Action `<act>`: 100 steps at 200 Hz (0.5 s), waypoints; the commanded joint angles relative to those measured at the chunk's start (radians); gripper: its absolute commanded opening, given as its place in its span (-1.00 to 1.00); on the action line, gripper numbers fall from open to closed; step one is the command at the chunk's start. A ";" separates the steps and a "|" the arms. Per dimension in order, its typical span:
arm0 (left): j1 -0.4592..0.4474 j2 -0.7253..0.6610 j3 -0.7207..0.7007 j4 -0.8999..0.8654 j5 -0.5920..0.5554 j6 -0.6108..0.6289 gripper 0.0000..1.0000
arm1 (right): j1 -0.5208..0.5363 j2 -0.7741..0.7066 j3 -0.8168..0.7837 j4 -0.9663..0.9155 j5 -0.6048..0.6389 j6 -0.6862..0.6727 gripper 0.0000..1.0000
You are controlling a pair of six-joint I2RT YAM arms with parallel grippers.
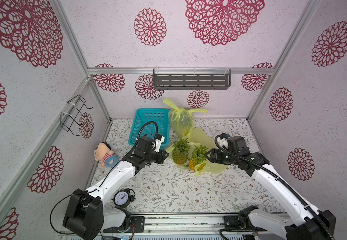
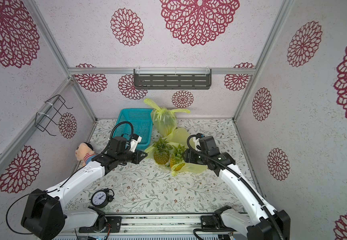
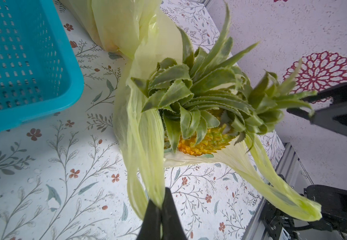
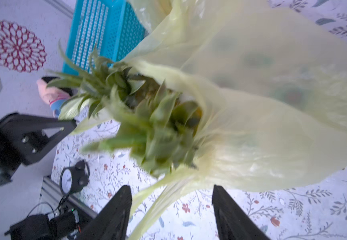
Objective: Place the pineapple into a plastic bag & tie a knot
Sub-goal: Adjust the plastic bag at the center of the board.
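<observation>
Yellow film of the plastic bag (image 1: pixel 201 137) lies spread on the table (image 1: pixel 168 187) at mid-depth, and two fruits stand upright on it, crowns up. The larger pineapple (image 1: pixel 180 154) is just beside the smaller pineapple (image 1: pixel 195 161), and their leaves overlap. In both top views film is gathered over the lower part of the smaller fruit (image 2: pixel 176 160). The larger one (image 2: pixel 161 154) shows a bare flank.

The left gripper (image 3: pixel 161 205) sits just to the left of the larger fruit. Its fingers are pressed together on a stretched handle strip of the bag (image 3: pixel 145 145), which runs taut from the fruit's base to the fingertips.

The right gripper (image 4: pixel 171 189) sits just to the right of the smaller fruit with its jaws spread wide. A second strip of film passes through the gap (contact with either finger cannot be determined; the view is blurred). The crown leaves point toward this gripper and lie close to it.

Further back, a teal basket (image 1: pixel 151 124) stands beside a second, knotted yellow bag (image 1: pixel 181 120). A plush doll (image 1: pixel 105 154) lies at the table's left edge. An alarm clock (image 1: pixel 122 197) stands near the front.
</observation>
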 commanded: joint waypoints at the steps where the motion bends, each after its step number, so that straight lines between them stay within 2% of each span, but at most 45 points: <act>1: -0.005 -0.024 0.025 0.002 -0.004 0.006 -1.00 | 0.058 -0.023 0.025 -0.097 -0.029 0.044 0.37; 52: -0.006 -0.028 0.020 -0.001 -0.011 0.006 -1.00 | 0.245 0.011 0.019 -0.038 0.003 0.145 0.47; 79: -0.006 -0.030 0.021 0.001 -0.013 0.005 -1.00 | 0.291 0.070 0.016 -0.003 0.032 0.153 0.47; 100: -0.006 -0.033 0.019 -0.002 -0.014 0.005 -1.00 | 0.307 0.104 0.019 -0.014 0.072 0.148 0.37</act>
